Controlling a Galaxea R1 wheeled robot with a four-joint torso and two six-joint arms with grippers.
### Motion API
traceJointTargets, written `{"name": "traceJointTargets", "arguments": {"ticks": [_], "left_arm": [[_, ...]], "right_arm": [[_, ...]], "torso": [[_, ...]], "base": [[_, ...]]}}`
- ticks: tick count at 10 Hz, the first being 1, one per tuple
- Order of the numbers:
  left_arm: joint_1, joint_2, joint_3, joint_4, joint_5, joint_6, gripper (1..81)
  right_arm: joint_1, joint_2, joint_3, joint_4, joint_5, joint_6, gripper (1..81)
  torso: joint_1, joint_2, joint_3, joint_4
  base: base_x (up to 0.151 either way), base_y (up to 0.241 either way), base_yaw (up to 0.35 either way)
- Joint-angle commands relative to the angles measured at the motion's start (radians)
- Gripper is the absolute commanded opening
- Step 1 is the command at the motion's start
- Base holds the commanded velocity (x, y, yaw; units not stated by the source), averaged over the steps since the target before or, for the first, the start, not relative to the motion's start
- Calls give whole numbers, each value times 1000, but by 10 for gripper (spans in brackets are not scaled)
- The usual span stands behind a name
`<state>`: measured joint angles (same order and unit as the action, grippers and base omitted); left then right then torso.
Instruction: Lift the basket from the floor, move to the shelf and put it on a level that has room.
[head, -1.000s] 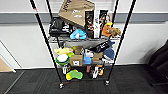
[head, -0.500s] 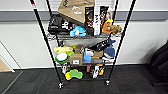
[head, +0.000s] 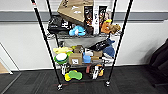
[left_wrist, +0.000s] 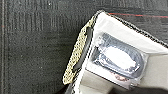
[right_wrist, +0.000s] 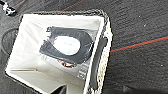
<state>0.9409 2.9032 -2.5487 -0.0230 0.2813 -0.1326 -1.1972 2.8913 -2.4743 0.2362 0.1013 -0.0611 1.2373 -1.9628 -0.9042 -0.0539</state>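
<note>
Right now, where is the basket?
The basket shows in both wrist views, over the dark carpet floor near a red line, with a dark packet inside its white lining.

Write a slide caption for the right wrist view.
Lined wicker basket holding a dark packet, above charcoal carpet.

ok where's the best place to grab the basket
By the dark loop handle on each short end of the basket, one gripper per side, coming from outside. The handles run along the woven walls, and the open top holds a packet, so reaching inside is poorer.
</note>
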Motion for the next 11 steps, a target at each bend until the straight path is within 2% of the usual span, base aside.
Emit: {"name": "traceJointTargets", "arguments": {"ticks": [1, 3, 4, 5, 6, 7, 11], "left_arm": [[-127, -5, -2, -12, 52, -1, 811], [-144, -2, -2, -12, 65, -1, 811], [-155, 1, -2, -9, 65, -1, 811], [-171, 2, -2, -9, 75, -1, 811], [-188, 4, -1, -12, 91, -1, 811], [-199, 9, -2, -9, 95, -1, 811], [-224, 12, -4, -6, 95, -1, 811]], "right_arm": [[87, -8, 14, 9, -55, 18, 811], [102, -8, 14, 11, -55, 35, 811], [110, -10, 14, 11, -55, 49, 811], [121, -10, 14, 11, -55, 61, 811], [133, -10, 15, 11, -55, 75, 811], [145, -10, 23, 11, -55, 86, 811], [182, -5, 54, 14, -55, 106, 811]], "torso": [[63, -98, -92, 0], [101, -158, -148, -1], [123, -192, -87, -1], [145, -227, -119, -1], [222, -344, -135, -1], [170, -265, -140, -1], [254, -398, -151, -1]], "base": [[0, 0, 0], [0, 0, 0], [0, 0, 0], [0, 0, 0], [0, 0, 0], [0, 0, 0], [0, 0, 0]]}}
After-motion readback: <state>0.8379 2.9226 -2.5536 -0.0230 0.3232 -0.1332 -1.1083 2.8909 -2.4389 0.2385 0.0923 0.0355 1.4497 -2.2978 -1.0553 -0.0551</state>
